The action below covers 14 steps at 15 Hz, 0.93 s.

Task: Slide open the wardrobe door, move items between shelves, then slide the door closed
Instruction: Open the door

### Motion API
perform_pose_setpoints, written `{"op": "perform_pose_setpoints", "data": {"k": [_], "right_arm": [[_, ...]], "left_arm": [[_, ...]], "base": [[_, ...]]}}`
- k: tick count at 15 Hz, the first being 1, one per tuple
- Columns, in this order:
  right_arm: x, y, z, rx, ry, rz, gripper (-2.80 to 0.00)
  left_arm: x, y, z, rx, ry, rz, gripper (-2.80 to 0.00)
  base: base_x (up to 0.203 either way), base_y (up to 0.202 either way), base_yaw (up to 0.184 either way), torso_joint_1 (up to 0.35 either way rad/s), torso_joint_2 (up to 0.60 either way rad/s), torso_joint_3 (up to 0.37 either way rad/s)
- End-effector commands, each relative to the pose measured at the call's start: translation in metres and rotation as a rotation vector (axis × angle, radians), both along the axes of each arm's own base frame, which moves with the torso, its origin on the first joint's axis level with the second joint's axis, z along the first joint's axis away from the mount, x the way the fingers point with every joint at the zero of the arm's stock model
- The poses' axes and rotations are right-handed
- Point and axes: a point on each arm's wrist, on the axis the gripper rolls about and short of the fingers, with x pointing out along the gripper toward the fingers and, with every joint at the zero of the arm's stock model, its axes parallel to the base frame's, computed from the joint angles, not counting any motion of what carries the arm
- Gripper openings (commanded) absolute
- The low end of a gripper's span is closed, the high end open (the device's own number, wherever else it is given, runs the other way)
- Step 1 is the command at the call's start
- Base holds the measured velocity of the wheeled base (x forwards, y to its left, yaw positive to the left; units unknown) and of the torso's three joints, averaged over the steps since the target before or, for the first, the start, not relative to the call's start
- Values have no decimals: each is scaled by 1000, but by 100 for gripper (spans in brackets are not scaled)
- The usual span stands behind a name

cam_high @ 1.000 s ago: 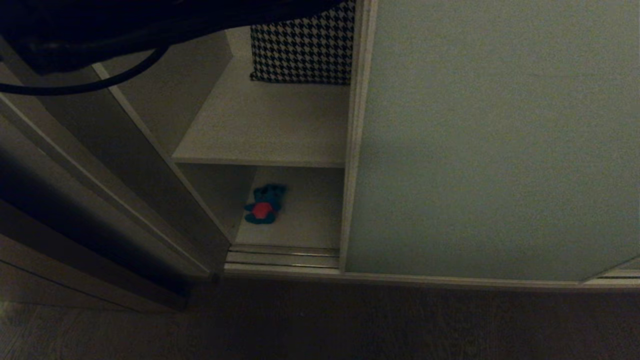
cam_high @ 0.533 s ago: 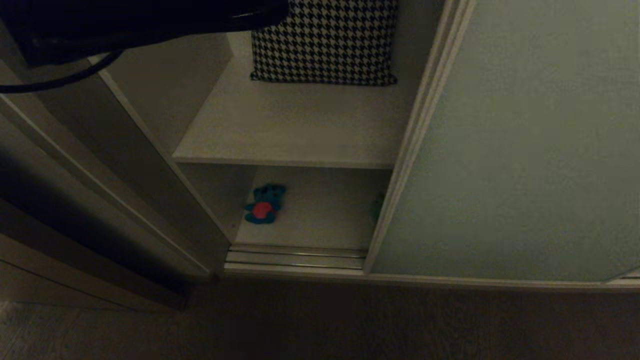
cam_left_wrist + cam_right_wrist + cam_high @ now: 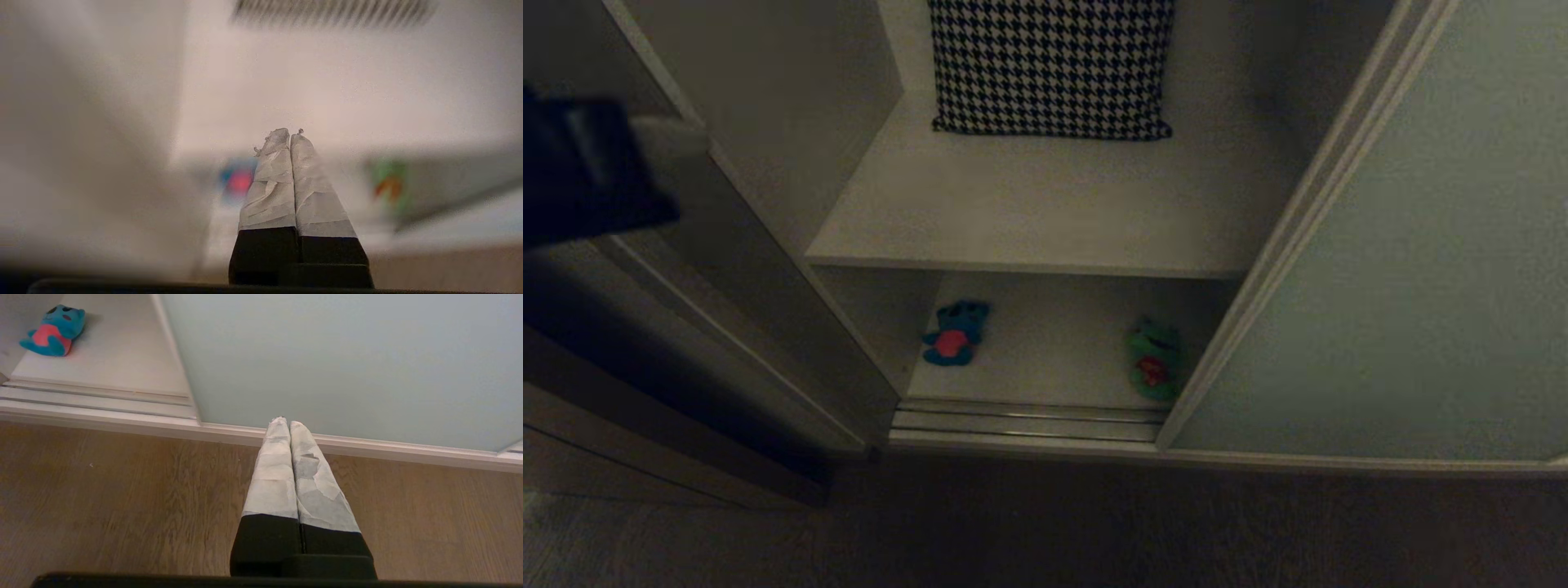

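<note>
The sliding wardrobe door (image 3: 1421, 286), a pale grey-green panel, stands slid to the right, leaving the wardrobe's left part open. On the lower shelf (image 3: 1045, 367) a teal-blue bear (image 3: 954, 333) lies at the left. A green frog (image 3: 1153, 359) lies at the right, close to the door's edge. The upper shelf (image 3: 1013, 212) carries only a cushion. My left gripper (image 3: 291, 132) is shut and empty, out in front of the opening, with the bear (image 3: 239, 181) and frog (image 3: 390, 185) blurred beyond it. My right gripper (image 3: 286, 421) hangs shut and empty over the floor by the door's (image 3: 347, 355) bottom rail.
A black-and-white houndstooth cushion (image 3: 1049, 65) leans at the back of the upper shelf. The left arm's dark bulk (image 3: 588, 171) shows at the head view's left edge, before a grey side panel (image 3: 686, 343). Floor tracks (image 3: 1021, 420) run below the opening, and wooden floor (image 3: 122, 498) lies in front.
The door has slid to the right, widening the opening and uncovering the frog. The left arm has swung from the top of the head view back to its left edge.
</note>
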Motion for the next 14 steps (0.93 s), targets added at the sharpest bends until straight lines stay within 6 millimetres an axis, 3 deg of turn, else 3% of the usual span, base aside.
{"op": "perform_pose_setpoints", "data": {"k": [1, 5, 8, 10, 11, 14], "right_arm": [[0, 0, 0, 0, 0, 0, -280], [0, 0, 0, 0, 0, -1, -280], [0, 0, 0, 0, 0, -1, -280], [0, 0, 0, 0, 1, 0, -280], [0, 0, 0, 0, 0, -1, -280], [0, 0, 0, 0, 0, -1, -280]], "left_arm": [[-75, 25, -34, -10, -49, 37, -280], [-148, 39, -134, 10, 4, 71, -280], [-171, 39, -201, 16, 17, 85, -280], [-174, 38, -242, 23, 23, 76, -280], [-170, 37, -258, 22, 45, 77, -280], [-168, 38, -262, 58, 46, 113, -280]], "base": [[0, 0, 0, 0, 0, 0], [0, 0, 0, 0, 0, 0], [0, 0, 0, 0, 0, 0], [0, 0, 0, 0, 0, 0], [0, 0, 0, 0, 0, 0], [0, 0, 0, 0, 0, 0]]}}
